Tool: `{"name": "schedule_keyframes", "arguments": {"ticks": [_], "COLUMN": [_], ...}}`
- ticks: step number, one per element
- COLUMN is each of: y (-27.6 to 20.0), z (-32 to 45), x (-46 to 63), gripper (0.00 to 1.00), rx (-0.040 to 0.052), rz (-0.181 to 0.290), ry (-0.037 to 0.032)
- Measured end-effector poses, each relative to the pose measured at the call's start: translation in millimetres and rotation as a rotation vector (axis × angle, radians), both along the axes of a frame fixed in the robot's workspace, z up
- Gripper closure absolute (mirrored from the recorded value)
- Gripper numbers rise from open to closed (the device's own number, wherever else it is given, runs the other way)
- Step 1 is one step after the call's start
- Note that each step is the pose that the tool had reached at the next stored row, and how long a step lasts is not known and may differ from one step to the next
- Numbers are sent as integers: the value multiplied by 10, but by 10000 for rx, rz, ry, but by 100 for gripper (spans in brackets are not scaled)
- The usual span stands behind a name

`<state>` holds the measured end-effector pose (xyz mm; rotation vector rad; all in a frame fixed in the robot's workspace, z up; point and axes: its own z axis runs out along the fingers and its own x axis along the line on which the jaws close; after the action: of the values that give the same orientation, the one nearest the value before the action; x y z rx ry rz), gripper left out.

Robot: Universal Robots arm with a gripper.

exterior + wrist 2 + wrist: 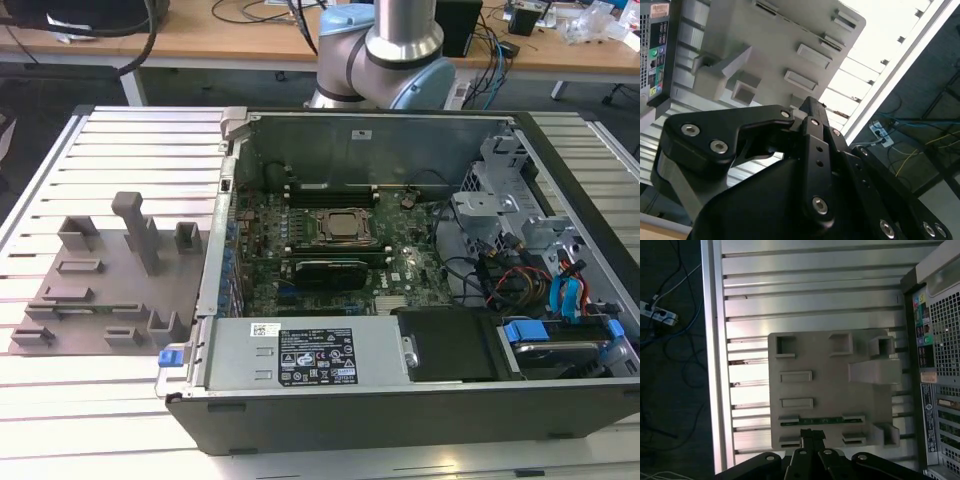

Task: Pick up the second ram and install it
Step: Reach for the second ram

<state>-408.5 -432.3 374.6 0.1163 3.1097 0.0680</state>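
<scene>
One second ram [821, 420] stood edgewise in grey holder [840, 390], likely for pinching; my end effector [812, 432] hung near, shut and empty.

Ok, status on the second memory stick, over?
Pincer poised over the gray tray, close to the memory stick. Stick lying in its tray slot, not lifted. Nothing seen between them.
</scene>
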Motion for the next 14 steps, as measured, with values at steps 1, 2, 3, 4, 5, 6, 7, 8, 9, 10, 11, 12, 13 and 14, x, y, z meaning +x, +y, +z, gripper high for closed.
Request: {"name": "schedule_keyframes", "arguments": {"ticks": [1, 2, 3, 4, 5, 6, 7, 8, 9, 10, 11, 12, 13, 14], "y": [-11, -23, -38, -50, -60, -69, -80, -104, -119, -134, -159, -177, -210, -245], "z": [-7, -13, -19, -23, -27, -31, -37, -46, -53, -58, -66, -72, -83, -94], "x": [55, 101, 151, 171, 191, 208, 225, 249, 255, 259, 263, 264, 266, 266], "gripper": [90, 90, 90, 90, 90, 90, 90, 90, 90, 90, 90, 90, 90, 90], "rx": [-9, -19, -30, -32, -34, -35, -36, -37, -37, -36, -36, -36, -36, -36], "rz": [-1, -2, 1, 1, 0, 0, 0, 0, -1, -1, 0, 0, 1, 0], "ry": [4, 7, 10, 11, 13, 15, 15, 20, 20, 20, 21, 21, 22, 21]}}
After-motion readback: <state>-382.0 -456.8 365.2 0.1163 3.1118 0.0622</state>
